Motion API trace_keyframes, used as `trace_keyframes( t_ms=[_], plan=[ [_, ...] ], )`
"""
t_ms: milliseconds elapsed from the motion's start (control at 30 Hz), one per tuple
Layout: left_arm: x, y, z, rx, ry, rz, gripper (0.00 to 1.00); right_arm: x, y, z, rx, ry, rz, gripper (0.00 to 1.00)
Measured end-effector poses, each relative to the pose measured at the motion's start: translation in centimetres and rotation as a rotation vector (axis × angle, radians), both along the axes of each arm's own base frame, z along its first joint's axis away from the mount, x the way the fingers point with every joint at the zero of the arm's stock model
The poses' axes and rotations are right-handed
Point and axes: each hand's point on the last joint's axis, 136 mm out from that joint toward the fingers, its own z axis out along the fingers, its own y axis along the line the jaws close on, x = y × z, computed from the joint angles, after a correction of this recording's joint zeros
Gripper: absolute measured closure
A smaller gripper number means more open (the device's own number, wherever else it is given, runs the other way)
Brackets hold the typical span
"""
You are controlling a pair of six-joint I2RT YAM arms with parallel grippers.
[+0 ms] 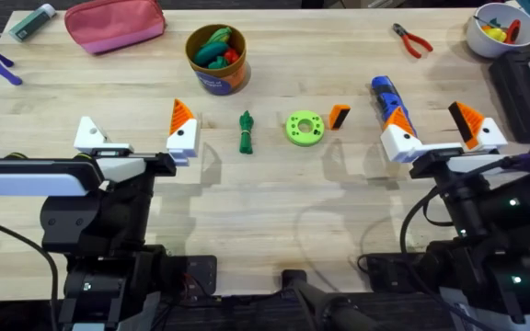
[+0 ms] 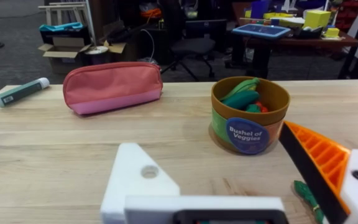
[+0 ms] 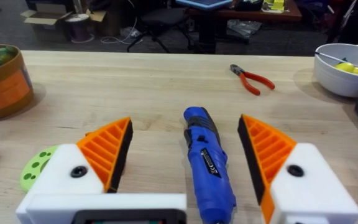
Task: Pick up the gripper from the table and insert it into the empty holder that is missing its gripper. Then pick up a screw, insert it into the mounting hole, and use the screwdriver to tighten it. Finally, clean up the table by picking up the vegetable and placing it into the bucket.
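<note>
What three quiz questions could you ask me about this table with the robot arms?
1. True or false: the blue screwdriver lies between the right gripper's fingers.
2. Which sits beside the green disc: A pliers, B loose orange wedge, C pink pouch?
3. Which finger block on the left gripper lacks its orange wedge?

Key: 1 true. 2 B. 3 The outer white block, far from the dark green vegetable.

The screwdriver (image 3: 209, 165) is cut off at the lower edge in the right wrist view. The vegetable (image 2: 308, 198) is partly hidden behind an orange wedge (image 2: 319, 163).
</note>
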Motion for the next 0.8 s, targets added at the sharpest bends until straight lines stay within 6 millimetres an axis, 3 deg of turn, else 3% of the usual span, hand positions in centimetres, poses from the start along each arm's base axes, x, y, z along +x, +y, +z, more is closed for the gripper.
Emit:
trace_keyframes(
  t_ms=[333,500,600,733,800],
  plan=[
    [0.0,0.0,0.0,0.0,-0.002,0.0,0.015,0.0,0.0,0.4,0.0,-0.015,0.0,0.009],
    [-0.1,0.0,0.9,0.004,-0.018,0.001,0.016,-0.1,0.0,4.6,-0.003,-0.169,0.0,0.009],
    [-0.5,0.1,3.5,0.017,-0.066,0.004,0.016,-0.5,0.0,6.3,-0.003,-0.185,0.0,0.009],
    [-0.9,0.4,8.1,0.026,-0.103,0.025,0.016,-1.5,0.0,10.1,-0.003,-0.202,0.0,0.009],
    [-0.5,0.5,9.2,0.029,-0.061,0.03,0.015,-1.8,0.0,11.7,-0.003,-0.186,0.0,0.01]
  ],
)
